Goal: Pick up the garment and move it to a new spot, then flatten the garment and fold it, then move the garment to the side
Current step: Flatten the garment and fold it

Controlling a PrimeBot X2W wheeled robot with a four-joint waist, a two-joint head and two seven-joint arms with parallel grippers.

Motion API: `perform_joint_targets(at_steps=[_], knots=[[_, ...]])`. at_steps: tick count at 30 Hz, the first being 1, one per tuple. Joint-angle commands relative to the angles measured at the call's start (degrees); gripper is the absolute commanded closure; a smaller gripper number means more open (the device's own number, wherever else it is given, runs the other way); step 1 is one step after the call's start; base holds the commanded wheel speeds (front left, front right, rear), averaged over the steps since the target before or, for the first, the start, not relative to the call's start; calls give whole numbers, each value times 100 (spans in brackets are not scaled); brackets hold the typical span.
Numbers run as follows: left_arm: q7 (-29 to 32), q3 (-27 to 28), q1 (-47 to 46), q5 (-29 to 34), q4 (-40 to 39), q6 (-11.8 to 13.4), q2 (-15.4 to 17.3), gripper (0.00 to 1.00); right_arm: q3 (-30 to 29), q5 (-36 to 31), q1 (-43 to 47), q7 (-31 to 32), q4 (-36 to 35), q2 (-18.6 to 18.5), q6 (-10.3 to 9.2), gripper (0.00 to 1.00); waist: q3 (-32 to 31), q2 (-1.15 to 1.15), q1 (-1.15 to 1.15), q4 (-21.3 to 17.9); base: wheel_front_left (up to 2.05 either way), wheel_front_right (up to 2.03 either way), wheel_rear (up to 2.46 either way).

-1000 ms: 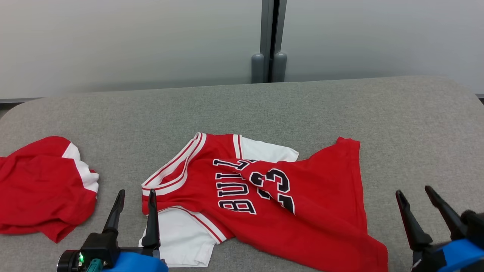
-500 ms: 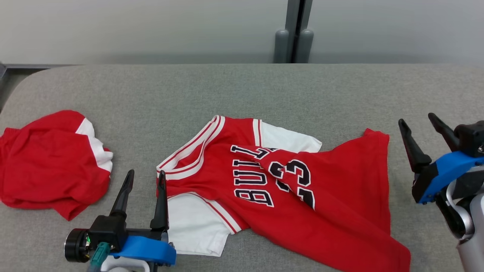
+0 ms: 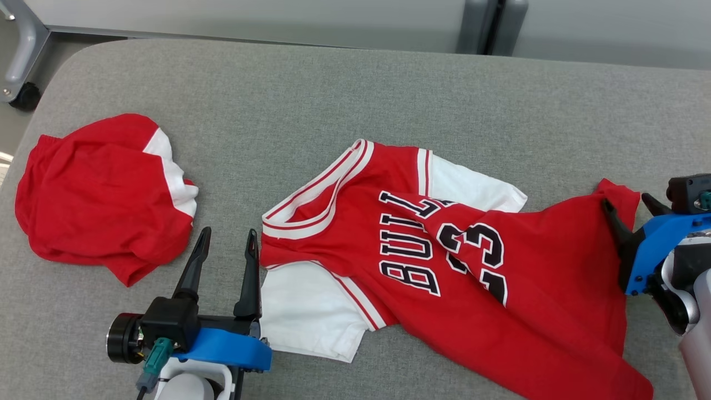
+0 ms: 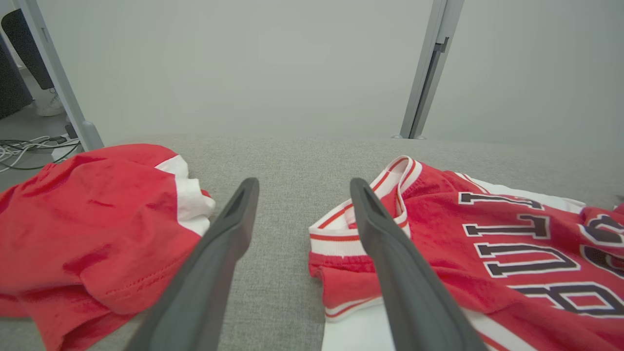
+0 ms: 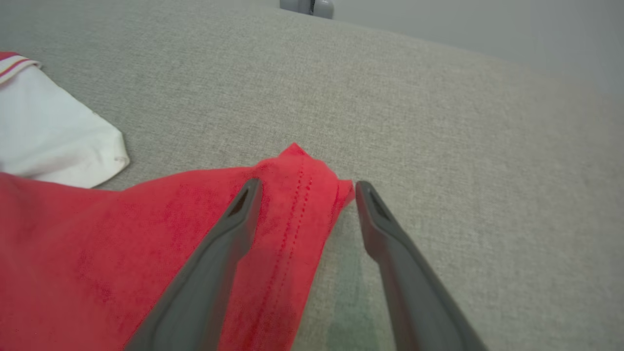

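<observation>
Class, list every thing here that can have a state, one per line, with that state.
jersey, rumpled, partly folded over itself, lying unheld.
second red garment, bunched in a heap, unheld.
left pincer, open, beside the jersey's collar.
right pincer, open, astride the jersey's hem corner.

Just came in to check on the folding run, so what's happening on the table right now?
A two-armed robot is about to handle the red Bulls jersey, which lies crumpled on the grey padded table. Its right gripper is open, fingers either side of a hem corner, nothing gripped yet. The left gripper is open beside the collar. A second red and white garment lies bunched to the left.
</observation>
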Motion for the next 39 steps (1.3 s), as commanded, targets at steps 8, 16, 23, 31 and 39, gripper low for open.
perform_joint_targets(at_steps=[8,16,23,31,39], knots=[[-27,-75,-155,-44,1,51,-3,0,266,267,-229,174,723,57,2,67,60,-1,-1,96,0,0,0],[-27,-153,-195,-91,22,82,-4,0,306,355,-841,-530,726,-302,1,100,55,-1,-1,175,0,0,0],[-27,-141,-121,-94,40,81,-3,0,194,242,-1367,-961,1100,-296,1,73,3,-1,-1,210,0,0,0],[-28,-54,-10,20,54,98,-2,0,221,378,-1428,-1446,1493,-125,1,0,-129,-1,-1,23,0,0,0],[-27,272,113,200,9,49,39,0,152,616,-740,-2359,885,-44,1,0,-406,-1,-1,-344,0,0,0]])
